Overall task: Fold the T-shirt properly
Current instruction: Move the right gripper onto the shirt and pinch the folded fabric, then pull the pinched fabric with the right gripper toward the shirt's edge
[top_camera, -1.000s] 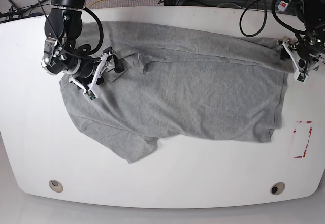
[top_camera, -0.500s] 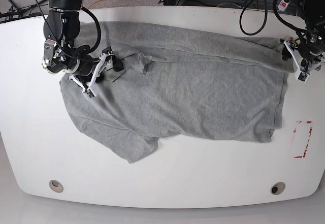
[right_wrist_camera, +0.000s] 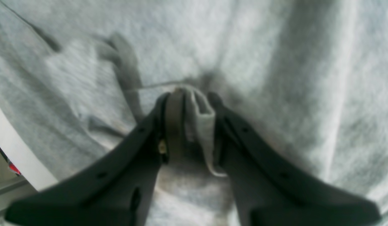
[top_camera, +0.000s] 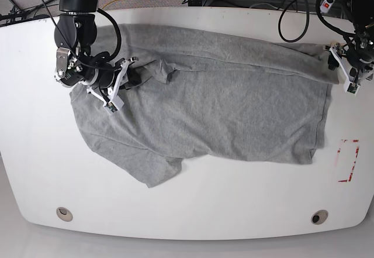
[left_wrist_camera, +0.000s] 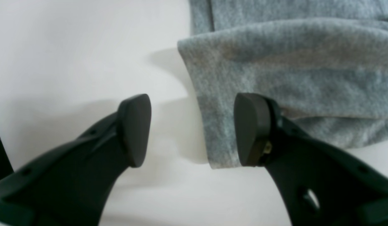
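One side folded over lengthwise: T-shirt (top_camera: 204,106) lies rumpled at the sleeve, right gripper (right_wrist_camera: 187,103) pinching a ridge of it, left gripper (left_wrist_camera: 192,131) spread at its corner.

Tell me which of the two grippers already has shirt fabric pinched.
The right gripper: it clamps a bunched fold of the heather-grey cotton T-shirt. The left gripper stands open astride the shirt's edge, gripping nothing.

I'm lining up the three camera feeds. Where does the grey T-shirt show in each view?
Base view: the T-shirt spreads across the middle of the white table.
Left wrist view: only its corner, upper right, with the open left gripper straddling the edge.
Right wrist view: it fills the picture; the right gripper pinches a bunched fold.
Shared landmark: the white tabletop beside the cloth.
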Robot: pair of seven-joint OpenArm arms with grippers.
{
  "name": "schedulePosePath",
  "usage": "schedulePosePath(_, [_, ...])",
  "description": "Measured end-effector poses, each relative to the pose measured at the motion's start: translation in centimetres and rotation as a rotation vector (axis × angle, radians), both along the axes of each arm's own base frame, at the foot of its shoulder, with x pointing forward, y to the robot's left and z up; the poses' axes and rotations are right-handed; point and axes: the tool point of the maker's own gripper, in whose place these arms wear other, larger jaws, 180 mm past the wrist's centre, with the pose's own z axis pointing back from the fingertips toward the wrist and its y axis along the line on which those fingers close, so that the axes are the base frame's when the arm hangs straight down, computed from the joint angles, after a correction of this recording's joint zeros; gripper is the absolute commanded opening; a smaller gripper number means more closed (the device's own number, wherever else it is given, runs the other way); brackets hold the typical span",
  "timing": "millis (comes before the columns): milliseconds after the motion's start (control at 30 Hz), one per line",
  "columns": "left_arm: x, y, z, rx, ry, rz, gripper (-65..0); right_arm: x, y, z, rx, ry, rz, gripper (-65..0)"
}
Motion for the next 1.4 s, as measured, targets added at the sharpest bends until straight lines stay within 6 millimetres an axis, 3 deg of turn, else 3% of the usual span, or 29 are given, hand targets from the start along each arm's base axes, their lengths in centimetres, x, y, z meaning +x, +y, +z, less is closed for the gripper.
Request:
schedulePosePath(167, [0.0,0.0,0.0,-0.001,0.0,0.0,-26.0,0.0,-0.3,0.0,-0.006,0.001,-0.001,-43.1])
schedulePosePath(400, [0.0,0.0,0.0,0.0,-0.001,0.0,-26.0,-0.2,-0.2,1.0,-0.022,-0.035,0.013,-43.0])
schedulePosePath(500, [0.0,0.0,0.0,0.0,0.0,0.0,-26.0,-0.2,-0.1,1.5,-0.025,-0.053,0.019,-50.1])
schedulePosePath(600, [0.0,0.0,0.0,0.0,0.0,-0.001,-26.0,-0.3,0.0,1.5,-0.025,-0.052,0.02,-64.2])
schedulePosePath(633, [0.0,0.0,0.0,-0.001,0.0,-0.001,-26.0,-0.2,0.1,1.5,-0.023,-0.053,0.019,-65.0])
schedulePosePath(1033, [0.0,-0.1,0.0,-0.001,0.0,-0.002,-26.0,-0.6,-0.3,0.9,-0.027,-0.032,0.013,-65.0])
schedulePosePath(1267, [0.0,-0.1,-0.1,-0.001,0.002,-0.002,-26.0,2.4,-2.4,4.6,-0.059,-0.159,-0.04,-65.0])
schedulePosePath(1400, [0.0,-0.1,-0.1,-0.001,0.002,-0.004,-26.0,3.8,-2.6,5.8,-0.067,-0.198,-0.033,-65.0])
